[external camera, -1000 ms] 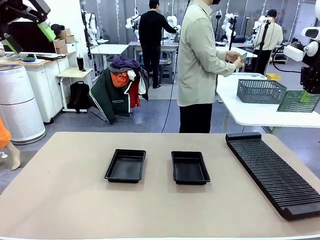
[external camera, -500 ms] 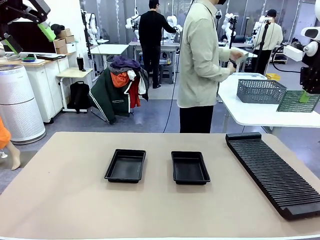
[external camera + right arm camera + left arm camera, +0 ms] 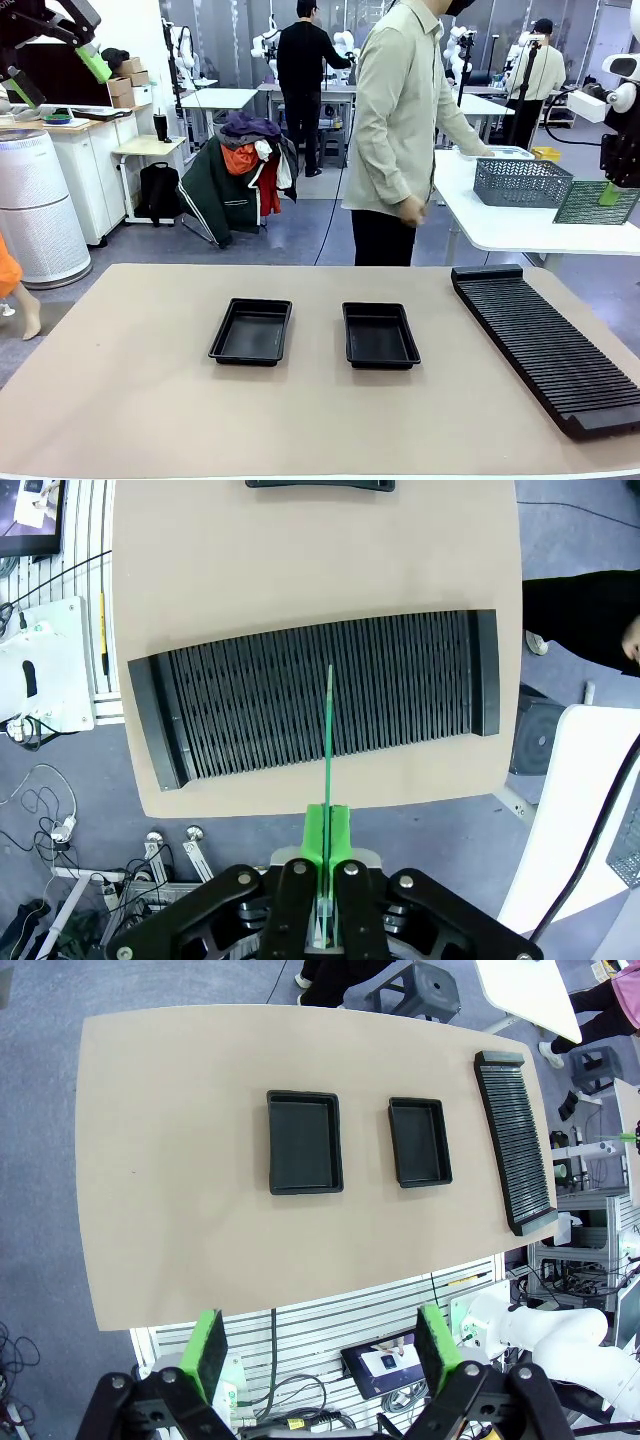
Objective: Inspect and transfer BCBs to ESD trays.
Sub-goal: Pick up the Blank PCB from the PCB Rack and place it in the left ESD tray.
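Two ESD trays, both black and bare, lie side by side mid-table: the left tray [image 3: 250, 331] [image 3: 304, 1142] and the right tray [image 3: 380, 335] [image 3: 420, 1142]. High at the right edge, my right gripper [image 3: 611, 194] [image 3: 326, 832] is shut on a thin green BCB [image 3: 588, 204]. In the right wrist view the BCB [image 3: 328, 730] shows edge-on above the ribbed rack. My left gripper [image 3: 58, 78] [image 3: 322, 1355] hangs open high over the table's left side, with nothing between its fingers.
A long black ribbed rack [image 3: 545, 340] [image 3: 320, 695] [image 3: 515, 1140] lies along the table's right side. A person [image 3: 400, 120] stands at the far edge, reaching toward a grey mesh basket [image 3: 520, 182] on a white side table.
The person has lowered both hands from chest height and leaned right, one arm stretching toward the mesh basket. Both arms and the trays are unmoved.
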